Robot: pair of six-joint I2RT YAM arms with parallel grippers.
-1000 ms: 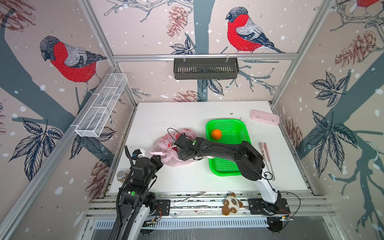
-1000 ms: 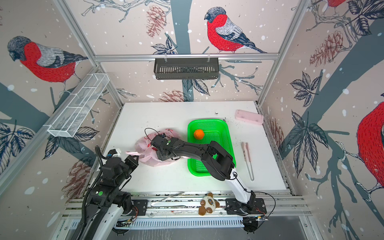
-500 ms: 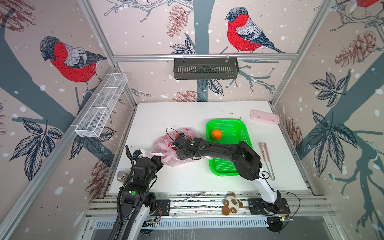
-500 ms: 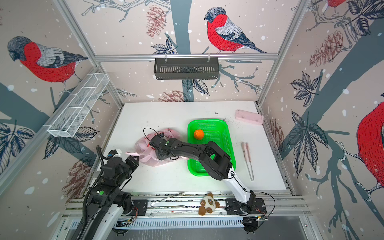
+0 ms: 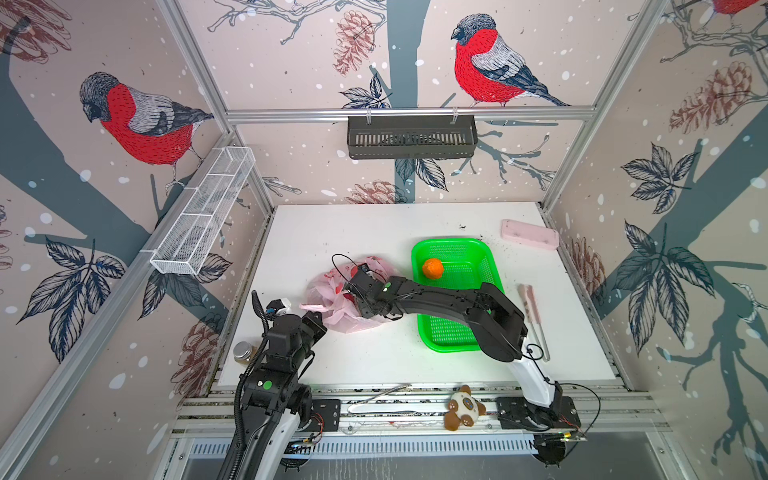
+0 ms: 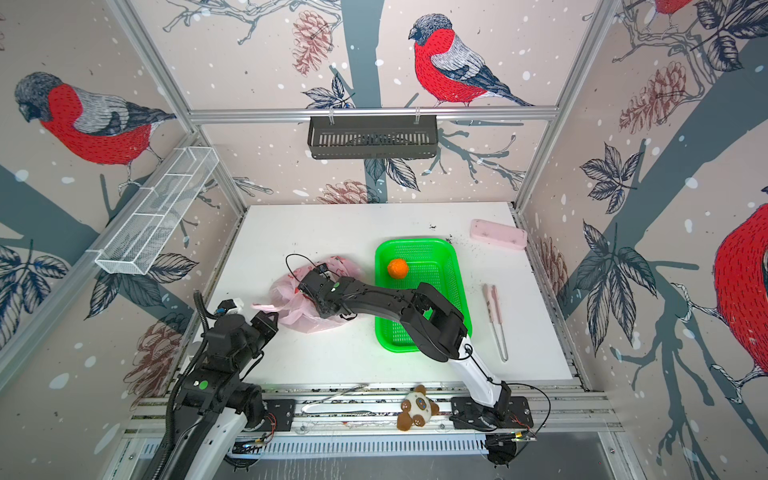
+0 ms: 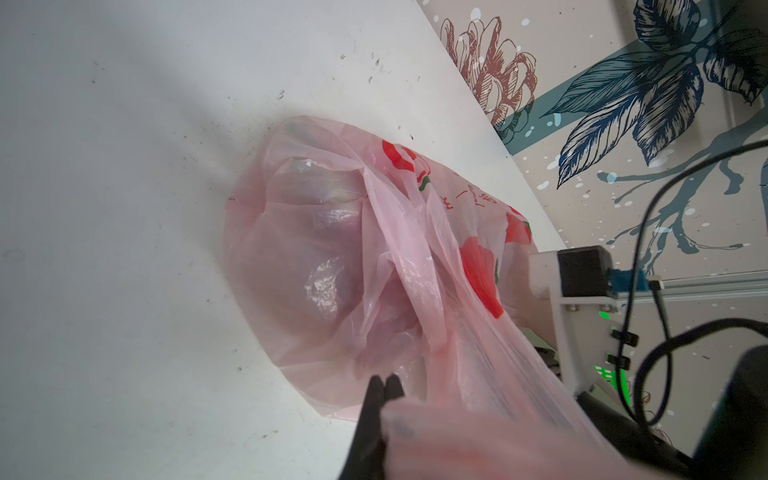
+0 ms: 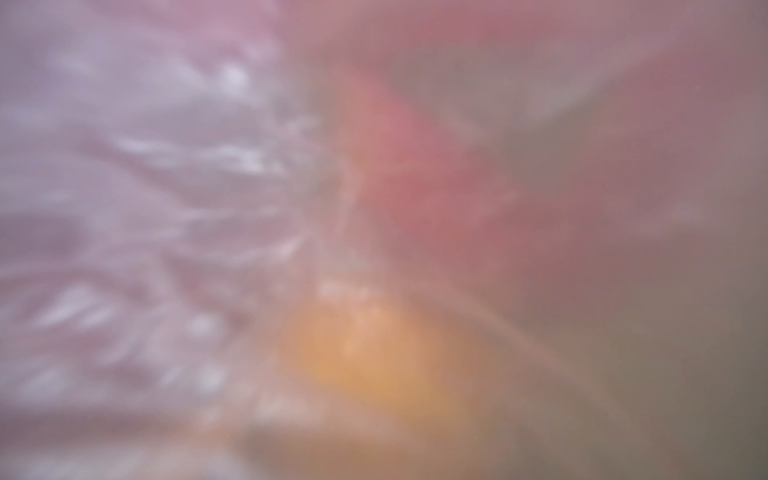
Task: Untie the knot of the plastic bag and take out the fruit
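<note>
White worktop (image 5: 374, 232): 1 green mesh basket (image 5: 451, 332), right of centre; 1 pale-pink block (image 5: 530, 235), far right corner; 1 pink tongs (image 5: 534, 316), just right of basket; 1 lidded jar (image 5: 243, 352), near left edge. Front rail: 1 plush toy (image 5: 462, 407). Walls: 1 wire rack (image 5: 203, 212), 1 black slotted shelf (image 5: 411, 137).

Right tool (image 5: 354, 292) seemingly slid deeper into bag (image 5: 337, 321).

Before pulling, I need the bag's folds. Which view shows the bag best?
Left wrist view: the bag fills the middle of the frame, folds and red prints sharp, film stretched toward the shut left gripper. Both top views show it small, half hidden by the right arm. The right wrist view is only blur.
</note>
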